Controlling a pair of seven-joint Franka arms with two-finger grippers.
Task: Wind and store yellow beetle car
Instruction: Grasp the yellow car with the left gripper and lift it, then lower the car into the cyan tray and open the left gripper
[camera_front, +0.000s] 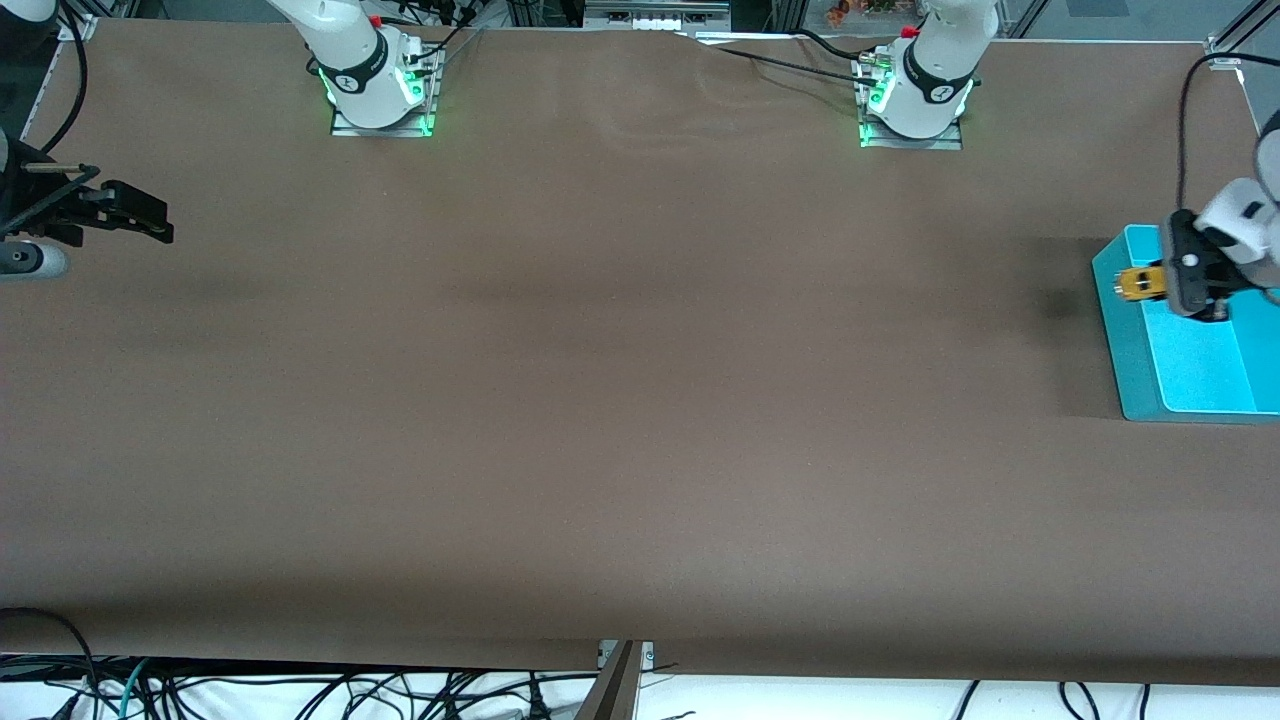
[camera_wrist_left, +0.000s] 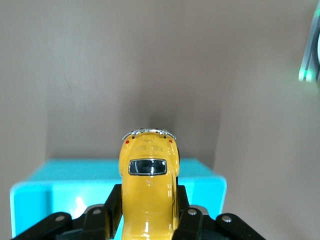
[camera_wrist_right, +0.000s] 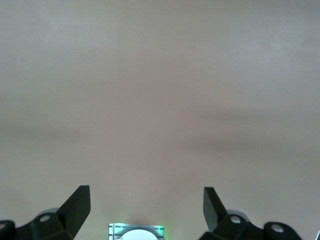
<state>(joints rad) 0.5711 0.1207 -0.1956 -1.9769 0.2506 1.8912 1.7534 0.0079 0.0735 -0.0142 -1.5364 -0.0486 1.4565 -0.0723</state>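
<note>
Worktop (camera_front: 600, 400): one long surface under a plain brown covering, with both arm bases fixed along the edge farthest from the front camera.

Yellow beetle car (camera_front: 1141, 284): tiny, bright yellow, rounded body. It is off the surface, clamped in the left end effector, and sits in the air above the teal bin. In the left wrist view the car (camera_wrist_left: 148, 195) shows a dark window on its rounded body, a chrome bumper at the outer end with two small red lights beside it, and black finger pads pressed against both flanks.

Left end effector (camera_front: 1165, 285): at the left arm's end of the worktop, hanging over the teal bin, its fingers (camera_wrist_left: 186, 212) drawn in tight on the sides of the yellow beetle car. The car pokes out from between them toward the right arm's end of the worktop.

Teal bin (camera_front: 1190, 380): an open, shallow, bright turquoise box resting on the worktop at the left arm's end, its outer part running out of the front view. Its rim (camera_wrist_left: 45, 185) shows beneath the held car in the left wrist view.

Right end effector (camera_front: 150, 220): at the right arm's end of the worktop, idle above bare brown covering. Its two black fingers (camera_wrist_right: 77, 205) stand wide apart with nothing between them.
</note>
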